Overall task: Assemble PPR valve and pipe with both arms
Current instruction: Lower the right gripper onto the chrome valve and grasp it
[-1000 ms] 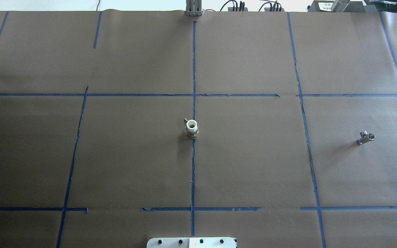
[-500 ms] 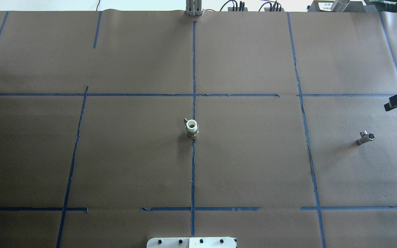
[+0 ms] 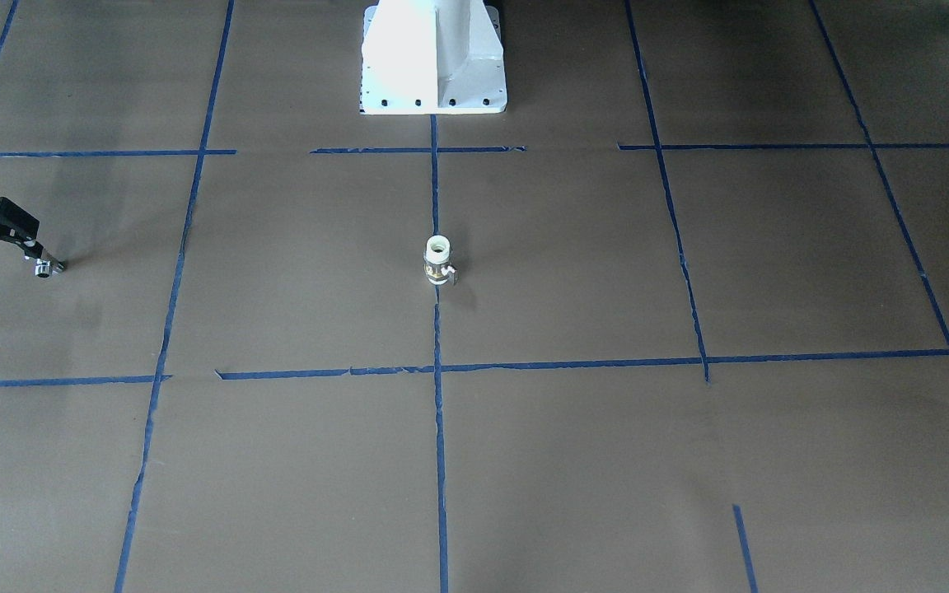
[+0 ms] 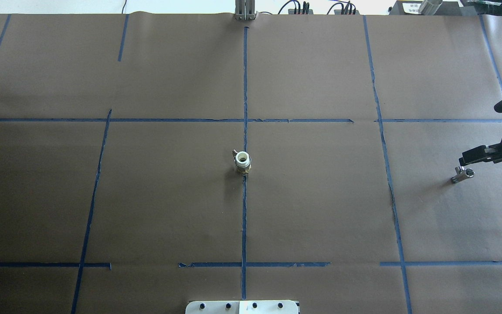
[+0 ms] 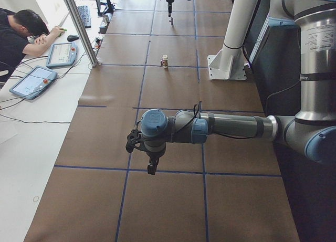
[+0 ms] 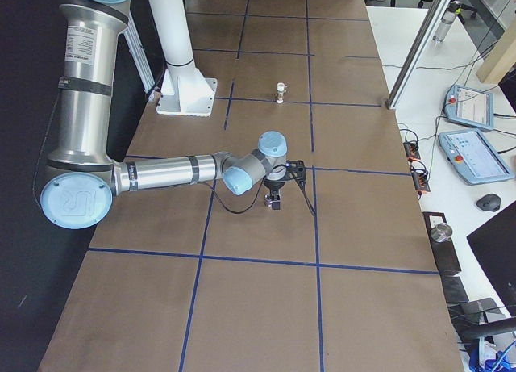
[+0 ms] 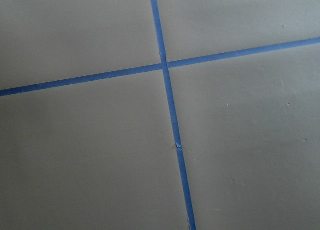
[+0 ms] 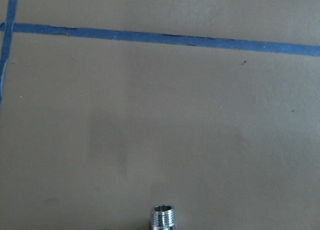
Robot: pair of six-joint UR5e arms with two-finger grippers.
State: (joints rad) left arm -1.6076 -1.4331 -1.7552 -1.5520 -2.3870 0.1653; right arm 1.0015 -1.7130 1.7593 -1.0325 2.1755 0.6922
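The PPR valve (image 4: 242, 162) stands upright on the centre tape line, white end up, and shows in the front view (image 3: 438, 261). The pipe (image 4: 462, 174), a small chrome T fitting, lies at the table's right, also seen in the front view (image 3: 48, 265) and at the bottom edge of the right wrist view (image 8: 164, 217). My right gripper (image 4: 479, 131) hangs open just above and beside the pipe, holding nothing. My left gripper (image 5: 151, 168) shows only in the left side view, low over bare paper far from both parts; I cannot tell its state.
Brown paper with blue tape lines (image 4: 245, 87) covers the table. The white pedestal (image 3: 433, 58) stands at the robot's edge. An operator (image 5: 21, 37) and tablets (image 5: 34, 80) are beyond the far side, by an aluminium post (image 5: 79, 27).
My right gripper came in from the right edge and moved down toward the pipe. The valve and the pipe have not moved.
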